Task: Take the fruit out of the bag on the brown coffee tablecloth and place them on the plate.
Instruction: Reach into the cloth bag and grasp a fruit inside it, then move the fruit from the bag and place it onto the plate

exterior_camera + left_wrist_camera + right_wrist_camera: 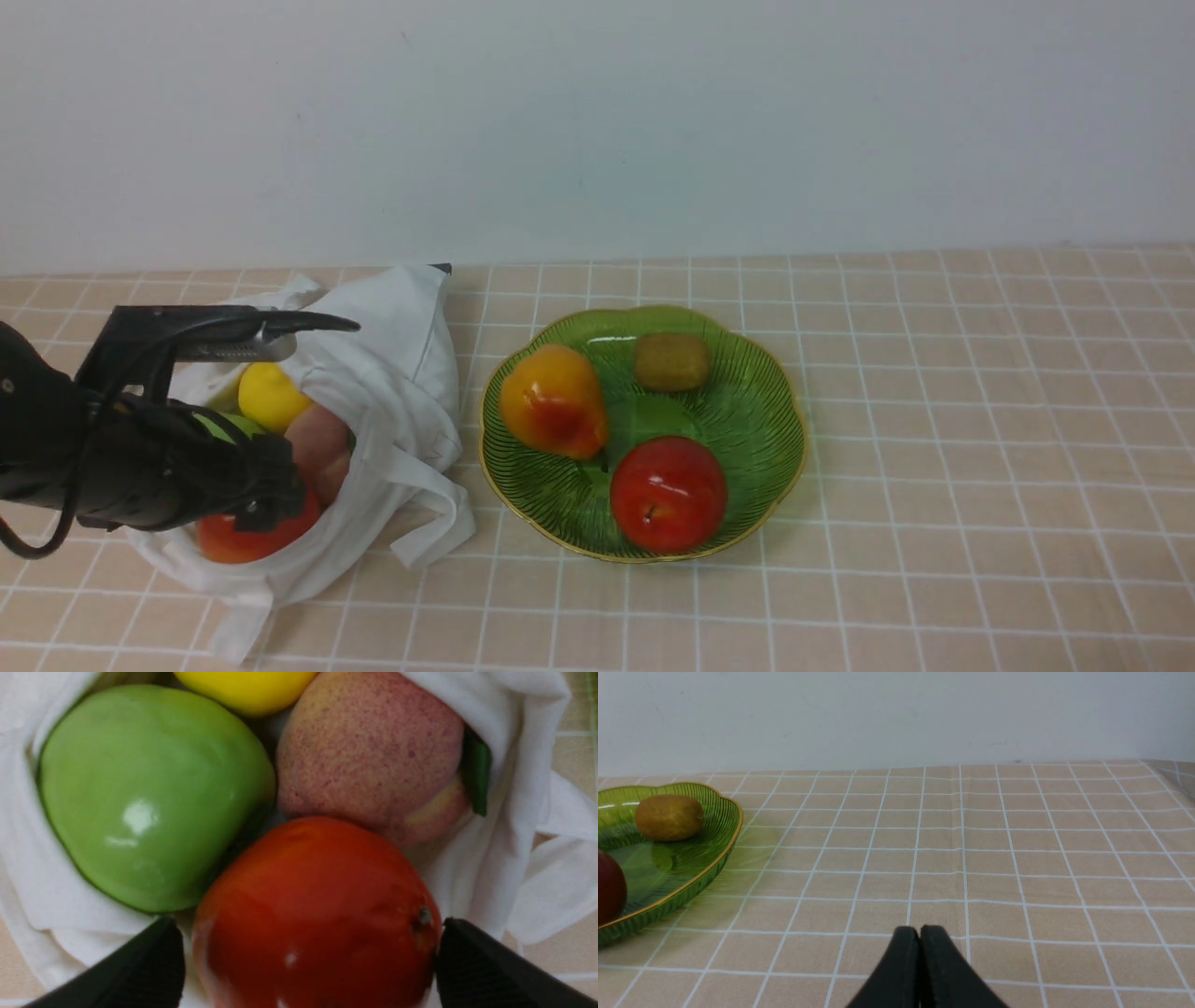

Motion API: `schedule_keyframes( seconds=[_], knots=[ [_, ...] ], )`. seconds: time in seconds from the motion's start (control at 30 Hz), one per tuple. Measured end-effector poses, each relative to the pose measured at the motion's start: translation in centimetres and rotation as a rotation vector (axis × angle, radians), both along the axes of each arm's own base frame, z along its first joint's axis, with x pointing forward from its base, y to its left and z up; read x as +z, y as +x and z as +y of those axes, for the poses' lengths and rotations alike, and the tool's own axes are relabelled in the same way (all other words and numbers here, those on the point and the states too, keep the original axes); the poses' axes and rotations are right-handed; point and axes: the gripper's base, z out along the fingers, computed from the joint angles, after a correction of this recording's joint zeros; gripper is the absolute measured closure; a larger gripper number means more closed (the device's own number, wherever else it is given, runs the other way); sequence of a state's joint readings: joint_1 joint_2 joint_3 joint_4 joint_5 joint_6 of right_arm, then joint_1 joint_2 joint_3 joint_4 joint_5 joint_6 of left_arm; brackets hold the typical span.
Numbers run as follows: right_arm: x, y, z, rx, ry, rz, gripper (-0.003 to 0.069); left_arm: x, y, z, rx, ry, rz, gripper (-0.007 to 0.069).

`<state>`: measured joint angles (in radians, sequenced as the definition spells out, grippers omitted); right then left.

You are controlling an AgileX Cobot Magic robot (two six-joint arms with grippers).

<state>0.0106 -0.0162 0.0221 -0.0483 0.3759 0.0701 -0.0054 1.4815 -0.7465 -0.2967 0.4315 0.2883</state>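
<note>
Left gripper (308, 926) sits at the bag's mouth with its jaws spread to either side of the orange-red fruit (317, 914). One black finger (472, 961) touches the fruit's skin next to the stem dimple. The other finger (149, 961) stands just off the fruit over white cloth, so nothing is clamped yet. In the front view the left arm enters low from the left edge, its forearm roughly level and the wrist pushed into the opening above that fruit.

The orange-red fruit is the nearest of the four in the bag (392, 336). Its dimple faces sideways toward the touching finger. Behind it, the green apple (149, 798) and the pink peach (373, 756) lie side by side, both touching it. The peach carries a dark green leaf against the cloth. The yellow lemon (247, 688) lies farthest in.

The bag is slumped on the brown coffee tablecloth (934, 420) with its mouth toward the robot and its closed end toward the wall. Its straps trail off on the near side.

Just beside the bag, the plate (794, 439) holds a red apple (668, 495) nearest, an orange-yellow fruit (553, 401) farther back and a brown kiwi (672, 362) at the rear.

Right gripper (920, 933) hangs low over bare cloth with its fingers pressed together on nothing, facing the wall.
</note>
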Motion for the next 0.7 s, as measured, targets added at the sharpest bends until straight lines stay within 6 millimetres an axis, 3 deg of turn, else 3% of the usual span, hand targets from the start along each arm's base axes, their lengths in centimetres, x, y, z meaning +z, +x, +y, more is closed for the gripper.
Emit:
schedule_keyframes(
  seconds=[0.13, 0.23, 0.37, 0.53, 0.7],
  knots=[
    [0.0, 0.0, 0.0, 0.000, 0.000, 0.000, 0.0673, -0.6, 0.4, 0.0, 0.003, -0.001, 0.011, -0.0033],
    [0.0, 0.0, 0.0, 0.000, 0.000, 0.000, 0.0673, -0.6, 0.4, 0.0, 0.009, -0.008, 0.011, 0.0043],
    [0.0, 0.0, 0.0, 0.000, 0.000, 0.000, 0.0673, 0.2, 0.2, -0.1, 0.013, -0.016, -0.013, 0.0042],
    [0.0, 0.0, 0.0, 0.000, 0.000, 0.000, 0.0673, 3.7, -0.6, -0.1, 0.002, -0.019, -0.129, 0.0042],
    [0.0, 0.0, 0.0, 0.000, 0.000, 0.000, 0.0673, 9.3, -1.3, -0.5, -0.012, -0.056, -0.274, 0.0042]
  ],
)
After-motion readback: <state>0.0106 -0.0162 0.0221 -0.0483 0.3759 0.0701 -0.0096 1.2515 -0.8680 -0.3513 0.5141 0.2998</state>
